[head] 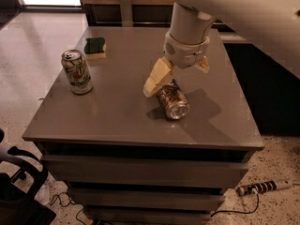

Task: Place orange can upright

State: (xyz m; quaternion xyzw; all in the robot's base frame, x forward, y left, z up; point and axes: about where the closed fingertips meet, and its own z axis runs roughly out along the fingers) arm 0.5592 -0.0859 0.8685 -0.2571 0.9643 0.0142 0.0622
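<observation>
The orange can (172, 102) lies on its side near the middle of the grey table (117, 116), its silver end facing the front right. My gripper (176, 81) hangs from the white arm directly above the can's far end. It is open: one cream finger (156, 77) reaches down at the can's left side, and the other finger (203, 65) shows behind the wrist on the right. The can rests on the table and is not held.
A white-and-green can (77, 72) stands upright at the table's left. A green and yellow sponge (95, 48) lies at the back left. A dark cabinet stands to the right. A power strip (262, 187) lies on the floor, and a black chair base (18, 182) is at the front left.
</observation>
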